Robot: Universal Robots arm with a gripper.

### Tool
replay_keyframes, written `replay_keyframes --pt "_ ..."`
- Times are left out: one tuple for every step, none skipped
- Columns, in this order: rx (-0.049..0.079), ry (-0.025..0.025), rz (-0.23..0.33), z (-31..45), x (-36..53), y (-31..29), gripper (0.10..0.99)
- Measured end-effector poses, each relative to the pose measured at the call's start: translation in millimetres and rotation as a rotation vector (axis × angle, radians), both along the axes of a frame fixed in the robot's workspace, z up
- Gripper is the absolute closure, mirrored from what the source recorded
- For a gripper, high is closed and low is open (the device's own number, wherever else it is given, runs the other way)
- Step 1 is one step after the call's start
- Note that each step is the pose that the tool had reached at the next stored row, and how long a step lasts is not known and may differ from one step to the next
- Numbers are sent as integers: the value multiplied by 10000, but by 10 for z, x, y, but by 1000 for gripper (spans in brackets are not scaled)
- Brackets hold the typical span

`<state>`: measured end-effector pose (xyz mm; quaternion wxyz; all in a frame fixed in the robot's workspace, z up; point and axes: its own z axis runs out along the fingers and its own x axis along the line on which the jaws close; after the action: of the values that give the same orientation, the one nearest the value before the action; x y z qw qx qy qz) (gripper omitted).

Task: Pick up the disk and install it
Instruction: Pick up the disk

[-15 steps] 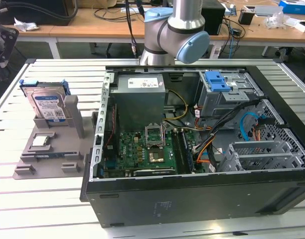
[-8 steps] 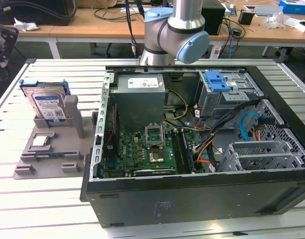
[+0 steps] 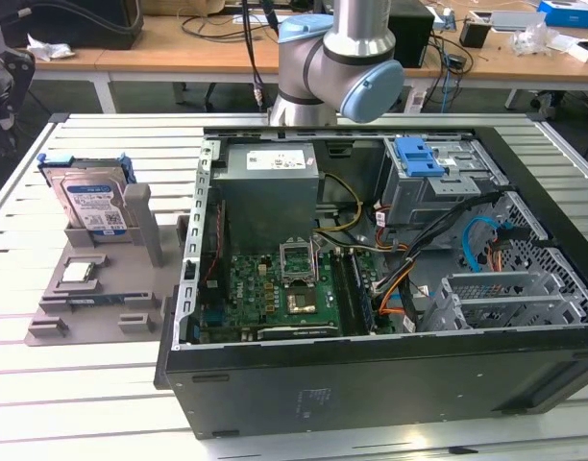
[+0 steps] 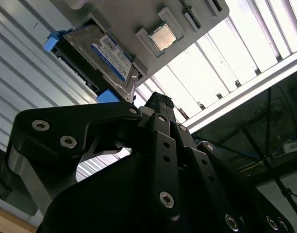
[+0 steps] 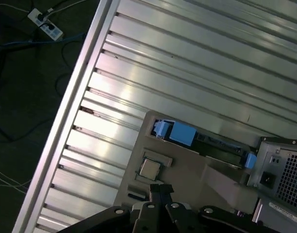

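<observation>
The pincer [image 4: 156, 100] hangs over the grey fixture [image 3: 49, 312] with its black fingers drawn together tip to tip. It has hold of nothing and touches nothing. Just past its tips in both wrist views the small processor chip [image 5: 149, 169] lies in its pocket. Beyond the chip the disk [image 4: 107, 58] leans on edge in its slot, label outward and blue carrier around it. In the exterior view the disk sits toward ten o'clock, apart from the open computer case [image 3: 371, 384].

The work looks to be at the approach to the pick. A clean grasp would want the fingers parted wide enough to straddle the drive's flat faces, squared to its lean, and kept off the chip.

Edges to mind: a grey post [image 3: 140, 216] stands just beside the disk at its three o'clock, and the case wall rises further that way. The counter [image 3: 83, 413] lies bare toward six and nine o'clock of the fixture — the freer side for moving.
</observation>
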<state>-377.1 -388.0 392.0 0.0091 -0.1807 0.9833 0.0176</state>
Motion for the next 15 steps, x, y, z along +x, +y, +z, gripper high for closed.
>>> replay_keyframes --pt "0 0 122 0 0 0 980" --pt "0 0 208 0 0 0 980" --pt "0 0 293 0 0 0 980" --pt "0 0 381 0 0 0 980" --pt "0 0 537 0 0 0 980" --pt "0 0 622 0 0 0 980" --pt "0 0 712 0 0 0 980" --pt "0 0 795 0 0 0 980" --pt "0 0 879 0 0 0 980" --pt "0 0 1002 0 0 0 980" --pt "0 0 1185 0 0 0 980" --pt "0 0 1288 0 0 0 980" --pt "0 0 1387 0 0 0 980" --pt "0 0 1506 0 0 0 980" --pt "0 0 1680 0 0 0 980"
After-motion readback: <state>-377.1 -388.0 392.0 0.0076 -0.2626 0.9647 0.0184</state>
